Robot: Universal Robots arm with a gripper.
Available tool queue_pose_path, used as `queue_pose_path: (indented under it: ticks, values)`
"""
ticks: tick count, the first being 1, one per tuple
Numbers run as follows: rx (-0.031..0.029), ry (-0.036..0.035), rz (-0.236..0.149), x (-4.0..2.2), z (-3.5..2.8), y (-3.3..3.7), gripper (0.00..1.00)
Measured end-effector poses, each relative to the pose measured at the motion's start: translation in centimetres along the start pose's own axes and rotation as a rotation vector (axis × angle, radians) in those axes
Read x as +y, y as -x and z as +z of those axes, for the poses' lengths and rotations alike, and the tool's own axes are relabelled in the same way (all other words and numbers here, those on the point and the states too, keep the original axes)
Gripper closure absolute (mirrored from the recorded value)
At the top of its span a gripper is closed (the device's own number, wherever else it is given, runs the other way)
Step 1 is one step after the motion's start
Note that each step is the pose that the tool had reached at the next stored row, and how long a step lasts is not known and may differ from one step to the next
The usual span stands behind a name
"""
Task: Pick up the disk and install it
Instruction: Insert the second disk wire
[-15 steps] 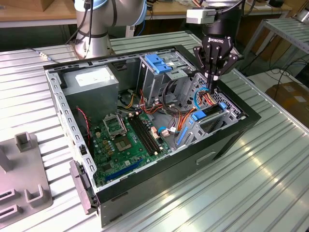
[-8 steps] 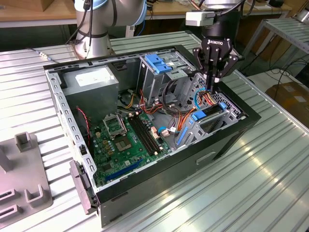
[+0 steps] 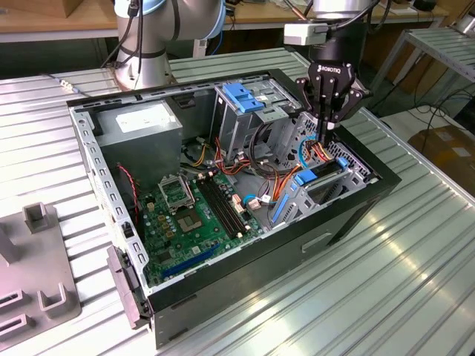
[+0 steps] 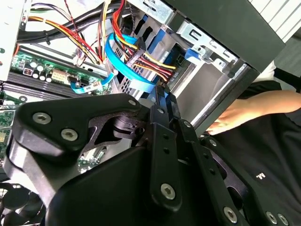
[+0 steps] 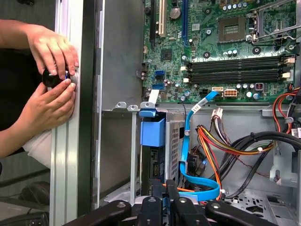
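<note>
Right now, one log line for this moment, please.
gripper: fingers shut, down inside computer case | nearest: disk in drive bay | contact: cannot tell | person's hands at table edge

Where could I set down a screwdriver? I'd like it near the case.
The ribbed table is bare on the exterior view's right of the computer case. Inside, cables crowd the drive bays under the hand. Grey fixtures occupy the table on the exterior view's left.

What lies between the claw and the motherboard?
In the first wrist view, a blue flat cable and coloured wires cross between claw and motherboard.
</note>
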State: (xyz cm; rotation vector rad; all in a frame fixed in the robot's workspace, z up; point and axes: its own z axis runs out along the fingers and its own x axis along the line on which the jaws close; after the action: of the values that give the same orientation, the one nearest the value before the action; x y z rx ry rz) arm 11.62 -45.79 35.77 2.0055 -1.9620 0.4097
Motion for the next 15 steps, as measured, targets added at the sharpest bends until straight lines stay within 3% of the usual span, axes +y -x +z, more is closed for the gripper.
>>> queue_pose_path:
  ticks: [6,7,9,11,13,15]
  values:
    - [0.0,0.0,0.0,0.13,0.44,-0.84,0.84]
    - [-0.0049,-0.0002,0.0,0.31,0.56,-1.09,0.84]
    - [-0.0335,-0.0008,0.0,0.64,0.77,-1.48,0.84]
    - [-0.0551,-0.0014,-0.001,0.85,0.92,-1.73,0.84]
    - [-0.073,-0.0019,-0.001,1.04,1.05,-2.01,0.84]
    - [-0.0831,-0.0023,-0.002,1.24,1.2,-2.3,0.84]
